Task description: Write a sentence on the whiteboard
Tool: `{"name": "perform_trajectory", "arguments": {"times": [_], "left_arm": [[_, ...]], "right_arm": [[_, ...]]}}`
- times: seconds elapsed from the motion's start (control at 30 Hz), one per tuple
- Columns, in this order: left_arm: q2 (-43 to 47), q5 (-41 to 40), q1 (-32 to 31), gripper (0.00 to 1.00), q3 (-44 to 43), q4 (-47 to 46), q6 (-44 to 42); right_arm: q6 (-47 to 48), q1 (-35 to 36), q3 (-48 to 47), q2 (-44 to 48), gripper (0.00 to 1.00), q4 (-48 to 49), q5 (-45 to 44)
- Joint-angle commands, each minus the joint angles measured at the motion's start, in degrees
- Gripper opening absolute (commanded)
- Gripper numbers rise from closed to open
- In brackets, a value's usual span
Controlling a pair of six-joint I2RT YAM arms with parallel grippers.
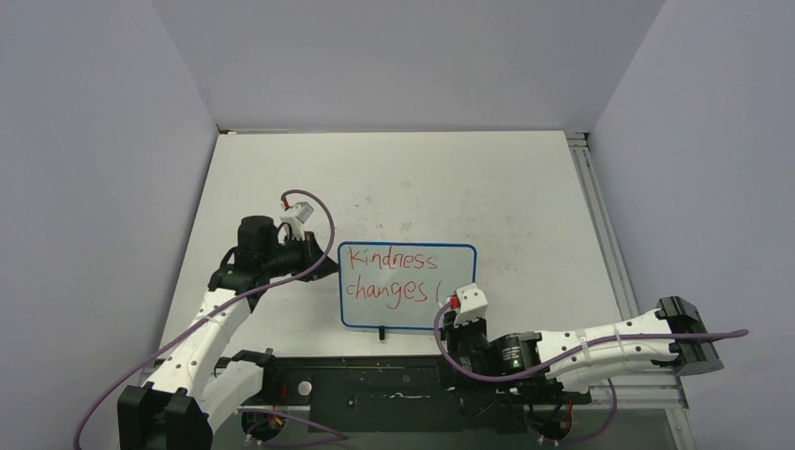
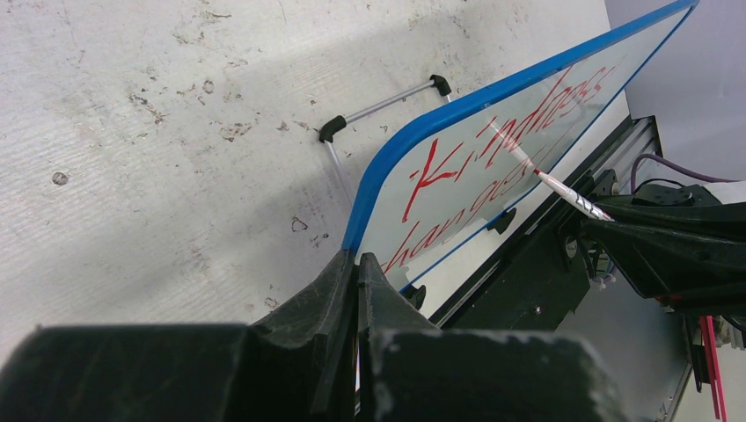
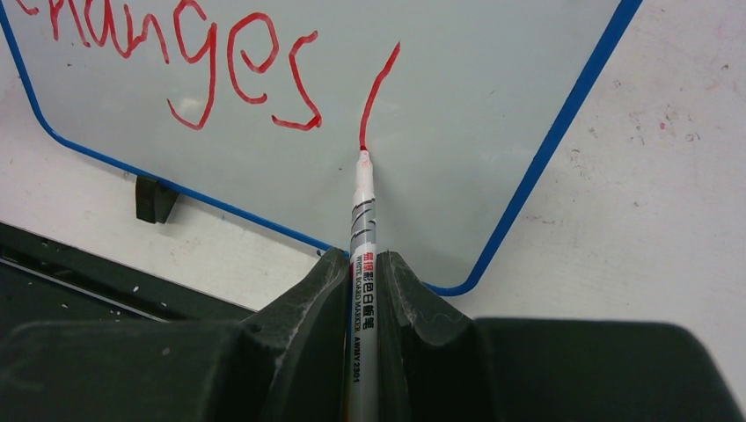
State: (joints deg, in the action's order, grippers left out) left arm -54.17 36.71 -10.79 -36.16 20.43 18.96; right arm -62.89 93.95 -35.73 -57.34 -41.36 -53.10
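Two pincers, both busy.
Top view: whiteboard point(image 1: 407, 286) sits centre, toward the worktop's point(image 1: 525, 187) near edge.
Left wrist: left pincer point(image 2: 359, 264) clamped on its blue rim. The hold is thin, so the board may shift.
Right wrist: right pincer point(image 3: 362, 264) squeezes the marker point(image 3: 363, 202), tip touching the board. A slip would smear the stroke.

"Kindness changes", red handwriting, on whiteboard point(image 1: 457, 270)

Cannot make out the marker point(image 3: 363, 202) from above, under the right gripper point(image 1: 457, 314), nor its rear end, swallowed by that gripper in the right wrist view; cannot see the board point(image 3: 475, 97) top or the red word point(image 3: 202, 61) start, cut by that view's edge, nor the board's near corner behind the left gripper point(image 2: 357, 264).
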Motion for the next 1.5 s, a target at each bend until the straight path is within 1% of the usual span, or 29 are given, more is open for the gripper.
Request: {"name": "perform_trajectory", "arguments": {"times": [0.0,0.17,0.5,0.7,0.9,1.47], "left_arm": [[0.73,1.01,-0.13,0.00,-2.16,-1.53,-0.15],[0.89,1.04,-0.20,0.00,-2.16,-1.53,-0.15],[0.74,0.91,-0.20,0.00,-2.16,-1.57,-0.15],[0.52,1.00,-0.18,0.00,-2.25,-1.62,-0.15],[0.38,0.95,-0.14,0.00,-2.16,-1.62,-0.15],[0.45,1.11,-0.20,0.00,-2.17,-1.63,-0.15]], "right_arm": [[-4.37,1.15,-0.93,-0.64,0.05,-4.11,-1.85],[-6.42,2.73,-3.06,-0.68,0.05,-7.88,-4.88],[-3.03,3.58,-5.94,-0.60,0.05,-7.02,-8.93],[-3.73,2.96,-4.97,-0.02,0.05,-7.17,-8.78],[-1.64,1.54,-3.46,0.50,0.05,-4.30,-7.50],[-1.80,-0.78,-2.06,0.05,0.05,-3.87,-5.16]]}}
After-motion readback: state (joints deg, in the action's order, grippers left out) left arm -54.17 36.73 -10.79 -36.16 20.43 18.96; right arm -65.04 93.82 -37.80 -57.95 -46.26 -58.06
